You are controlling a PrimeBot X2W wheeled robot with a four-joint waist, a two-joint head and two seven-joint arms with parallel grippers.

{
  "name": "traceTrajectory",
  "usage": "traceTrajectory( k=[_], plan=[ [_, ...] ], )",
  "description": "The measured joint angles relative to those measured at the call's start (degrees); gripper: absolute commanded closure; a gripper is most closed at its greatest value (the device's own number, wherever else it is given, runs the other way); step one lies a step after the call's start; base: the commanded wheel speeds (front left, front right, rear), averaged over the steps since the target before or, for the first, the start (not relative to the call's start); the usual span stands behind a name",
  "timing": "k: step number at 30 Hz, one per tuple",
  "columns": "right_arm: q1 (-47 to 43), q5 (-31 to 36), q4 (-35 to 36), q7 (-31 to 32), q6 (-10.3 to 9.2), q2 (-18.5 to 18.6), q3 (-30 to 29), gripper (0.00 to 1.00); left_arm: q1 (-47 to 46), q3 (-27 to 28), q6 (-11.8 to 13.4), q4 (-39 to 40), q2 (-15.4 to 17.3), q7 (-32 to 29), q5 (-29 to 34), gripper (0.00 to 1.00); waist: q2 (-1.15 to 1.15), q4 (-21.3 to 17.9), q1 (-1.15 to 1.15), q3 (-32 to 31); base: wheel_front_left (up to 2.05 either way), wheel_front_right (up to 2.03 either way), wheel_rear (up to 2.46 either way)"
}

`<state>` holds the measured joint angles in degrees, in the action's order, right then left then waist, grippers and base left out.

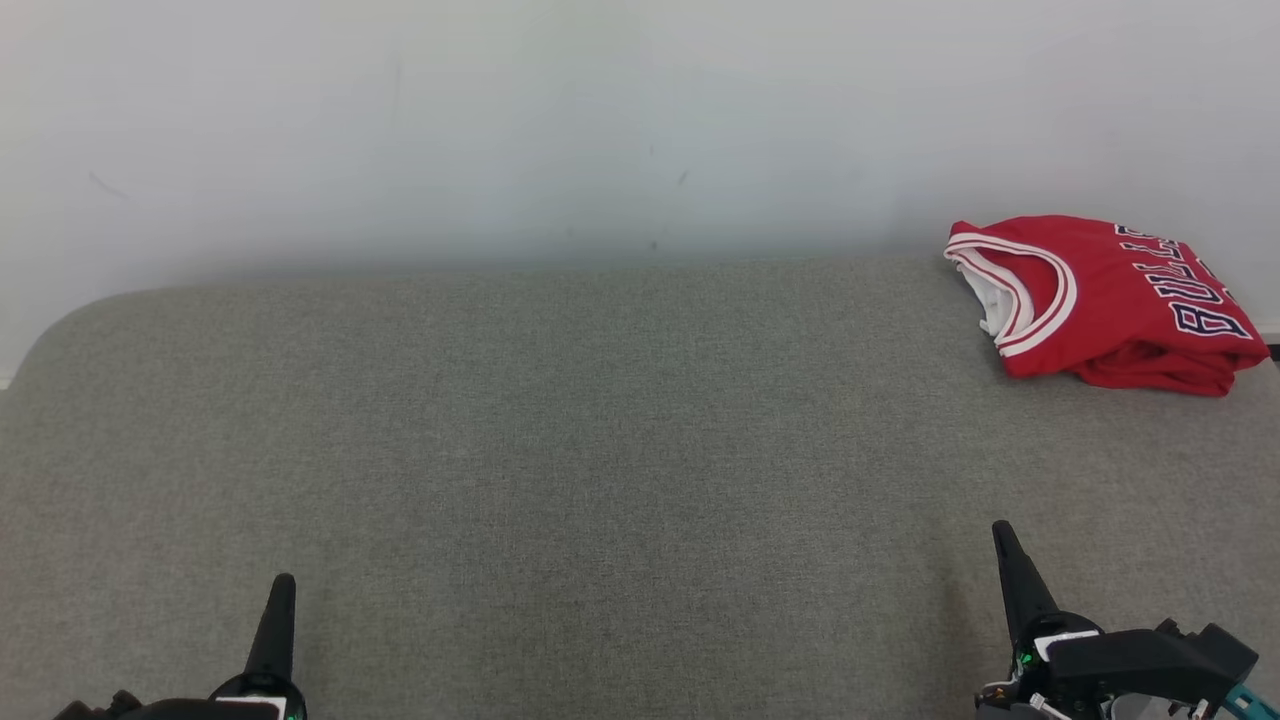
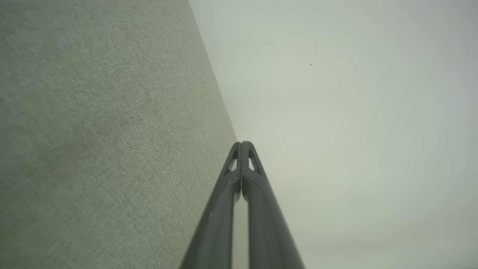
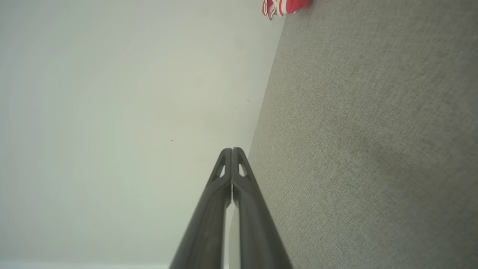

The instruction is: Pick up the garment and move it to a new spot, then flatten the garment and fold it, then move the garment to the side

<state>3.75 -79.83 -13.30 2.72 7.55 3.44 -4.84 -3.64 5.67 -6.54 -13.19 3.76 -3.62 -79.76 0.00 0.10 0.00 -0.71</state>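
- Garment [image 1: 1100,300], head view: a red jersey with white and navy trim and dark lettering, bundled compactly at the far right corner of the bench [image 1: 600,450], right by the wall [image 1: 600,120]. The neck opening faces left. The long axis runs roughly along the far edge, dipping slightly toward the right edge.
- Same view: the left gripper [image 1: 283,590] is at the near edge, left side, with its fingers pinched together and nothing in them. The right gripper [image 1: 1003,535] is at the near edge, right side, also pinched together and empty. Both point toward the far edge.
- Key relation: the garment is ahead of the right gripper and slightly outboard of it, well apart. The left gripper is almost the whole width of the bench away, so the right arm is clearly nearer.
- Left wrist view: the left gripper [image 2: 242,144] has its tips touching and carries no cloth. Past it are the bench [image 2: 93,130] and the wall [image 2: 354,130].
- Right wrist view: the right gripper [image 3: 232,150] has its tips touching and is empty. A scrap of the garment [image 3: 285,6] shows at the top edge, where the bench [image 3: 373,130] meets the wall, far beyond the fingertips.
- Judgement: the garment looks folded and parked at the side, so the task reads as done or nearly done. Any further reach should use the right arm, going forward and slightly right, with the fingers opened first. A grab across the short axis near the neck edge looks safest; the loose folds could slump if it is lifted by one layer.
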Motion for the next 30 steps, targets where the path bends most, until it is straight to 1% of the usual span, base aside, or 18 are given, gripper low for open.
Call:
traceTrajectory(
  k=[30],
  plan=[
    [2.3,-13.0,-0.7,3.3,0.0,0.0,-1.0,1.0,-2.3,0.8,-0.9,-0.9,-0.8,-3.0,-12.4,1.0,0.0,-0.1,0.0,0.9,0.0,0.0,0.0]
  ],
)
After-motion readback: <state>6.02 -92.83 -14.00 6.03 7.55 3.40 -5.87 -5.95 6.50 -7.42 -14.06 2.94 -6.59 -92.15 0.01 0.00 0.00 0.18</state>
